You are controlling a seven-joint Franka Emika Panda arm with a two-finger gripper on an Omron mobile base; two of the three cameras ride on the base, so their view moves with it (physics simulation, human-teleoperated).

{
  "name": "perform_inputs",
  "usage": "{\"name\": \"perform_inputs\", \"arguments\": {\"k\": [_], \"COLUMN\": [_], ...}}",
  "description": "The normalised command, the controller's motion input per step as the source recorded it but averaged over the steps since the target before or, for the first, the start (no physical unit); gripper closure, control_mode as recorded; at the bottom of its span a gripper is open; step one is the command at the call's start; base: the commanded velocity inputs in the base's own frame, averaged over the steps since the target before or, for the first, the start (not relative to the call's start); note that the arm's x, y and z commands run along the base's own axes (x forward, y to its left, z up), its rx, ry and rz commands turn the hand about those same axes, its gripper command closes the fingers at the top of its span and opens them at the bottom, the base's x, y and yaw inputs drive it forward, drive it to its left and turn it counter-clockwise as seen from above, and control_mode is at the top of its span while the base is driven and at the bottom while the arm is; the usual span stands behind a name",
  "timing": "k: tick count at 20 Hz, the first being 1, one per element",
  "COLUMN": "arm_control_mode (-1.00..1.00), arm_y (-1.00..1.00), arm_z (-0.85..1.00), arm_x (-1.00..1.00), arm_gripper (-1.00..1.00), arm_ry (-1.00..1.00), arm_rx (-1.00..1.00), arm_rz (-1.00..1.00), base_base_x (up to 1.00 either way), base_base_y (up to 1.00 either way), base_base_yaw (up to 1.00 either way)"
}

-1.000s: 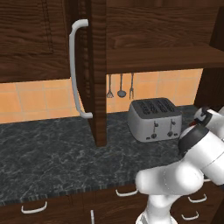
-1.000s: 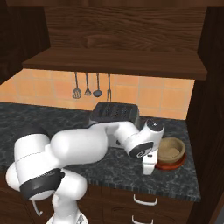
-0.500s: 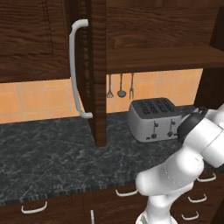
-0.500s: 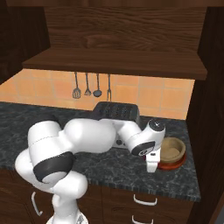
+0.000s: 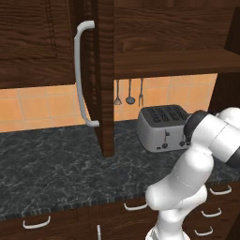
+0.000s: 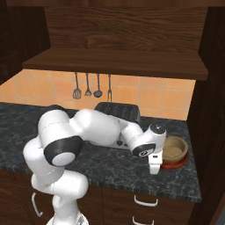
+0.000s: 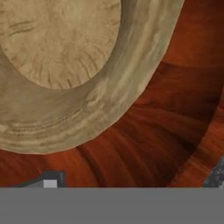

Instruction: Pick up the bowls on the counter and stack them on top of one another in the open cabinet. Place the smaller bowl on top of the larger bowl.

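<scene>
A simulated kitchen of dark wood and orange tile is seen, with a veined black counter (image 6: pixel 110 165) running across the foreground and drawers (image 5: pixel 140 208) set beneath it. Nearest the cameras, the white arm is bent low over the counter's right end, its gripper (image 6: pixel 154 165) brought down at the near rim of the bowls. The tan bowl (image 6: pixel 176 147) is already nested inside the red-brown bowl (image 6: pixel 175 163), both resting on the counter close to the dark side wall, so the pair appears to be approached as a single stack rather than one at a time. In the hand view, the tan bowl (image 7: pixel 57 74) is seen from very close, sitting within the glossy red-brown bowl (image 7: pixel 166 131), which suggests the hand is aimed at the larger bowl's edge for a rim hold. Whether the fingers are spread or closed cannot be told, as the tips are barely seen at the bottom of that view and are too small in the right base view. Just behind the arm stands a silver toaster (image 5: pixel 164 126), close enough to be kept in mind when the bowls are lifted. Beyond it, utensils (image 6: pixel 92 85) hang on the tiled wall. Farthest and highest, the cabinet (image 6: pixel 118 61) is left open, its door (image 5: pixel 101 75) swung out with the white handle (image 5: pixel 82 75) facing the room, and its shelf is judged the place intended for the stack.
</scene>
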Motion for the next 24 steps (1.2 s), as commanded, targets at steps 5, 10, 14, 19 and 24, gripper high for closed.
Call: {"name": "perform_inputs", "arguments": {"k": [5,10,14,19,24], "arm_control_mode": [-1.00,-1.00,-1.00,-1.00,-1.00], "arm_y": [0.00,0.07,0.11,0.44,1.00], "arm_z": [0.04,0.74,1.00,1.00,1.00], "arm_x": [0.00,-0.05,-0.40,-0.59,-0.53], "arm_gripper": [1.00,1.00,1.00,1.00,1.00], "arm_ry": [-0.01,-0.23,-0.39,-0.48,-0.40], "arm_rx": [0.00,0.00,0.00,0.00,0.00], "arm_rz": [0.00,-0.07,-0.07,-0.03,0.05], "base_base_x": [0.00,0.00,0.00,0.00,0.00], "base_base_y": [0.00,0.00,0.00,0.00,0.00], "base_base_yaw": [0.00,0.00,0.00,0.00,0.00]}}
